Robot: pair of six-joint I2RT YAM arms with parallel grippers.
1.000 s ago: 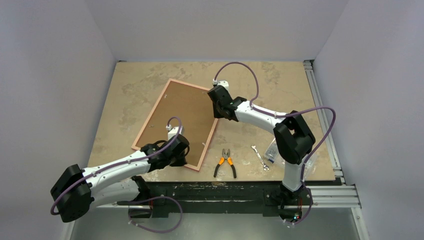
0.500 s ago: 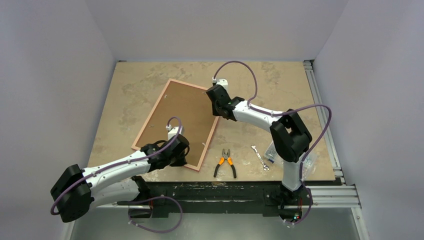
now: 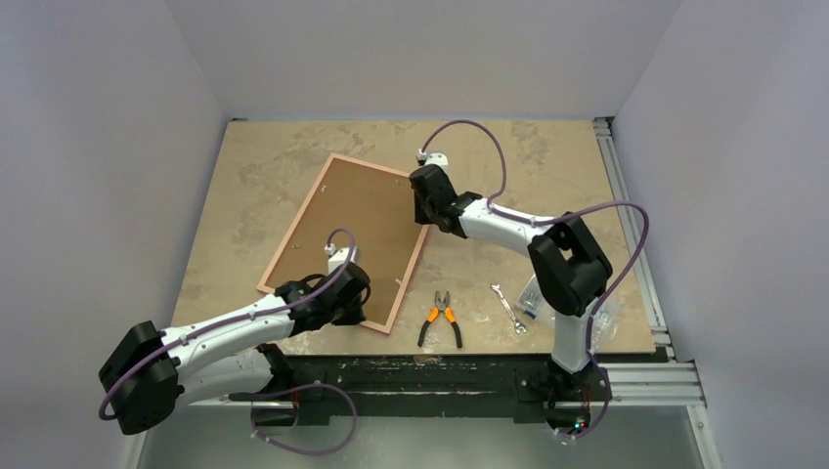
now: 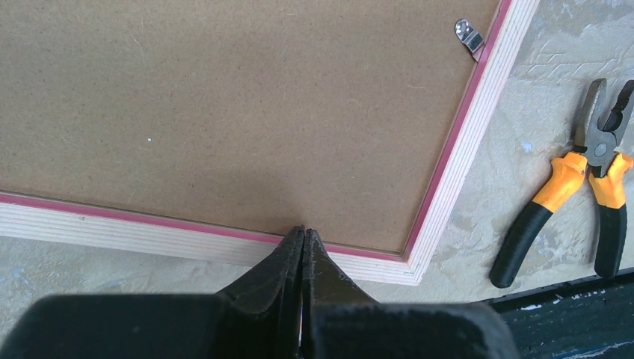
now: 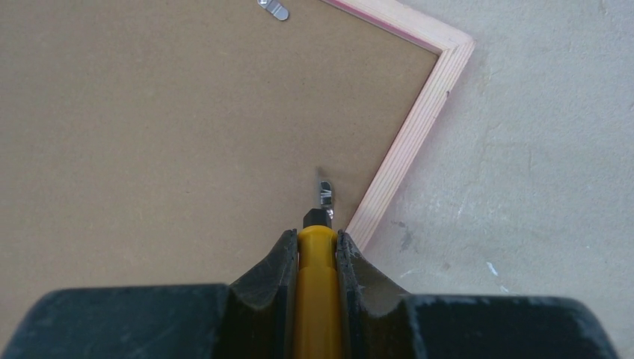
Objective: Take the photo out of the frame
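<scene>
You are on the tab-turning step: your right hand (image 5: 316, 238) is clenched on a yellow-handled screwdriver-like tool (image 5: 318, 299), whose dark tip sits right at a small silver metal retaining tab (image 5: 325, 191) on the brown fibreboard backing (image 5: 164, 134), just inside the right long rail of the large thin rectangular picture frame (image 5: 407, 142) with its pale wooden back edge and pink-red lip. To do this well, I judge you should hold the tip low against the tab and swing it aside until it clears the board, using a short sideways push, not a downward jab, since the thin backing will likely flex and the tip can skate off. Your left hand (image 4: 303, 235) is pinched shut on nothing, its tips set at the pink lip of the near short rail, seemingly touching; use it as a steadying press so the frame does not slide on the marbled beige table (image 3: 274, 156). Another silver tab (image 4: 469, 37) sits lower on that same right rail and a third tab (image 5: 273, 9) by the far rail, so expect to repeat the move. The frame lies flat and face down mid-table, left of the orange-and-black-handled pliers (image 3: 440, 318) and the small silver wrench (image 3: 507, 307); its long axis runs away from you, leaning right at the far end. The glossy sunset photo is hidden; I take it to lie under the backing
</scene>
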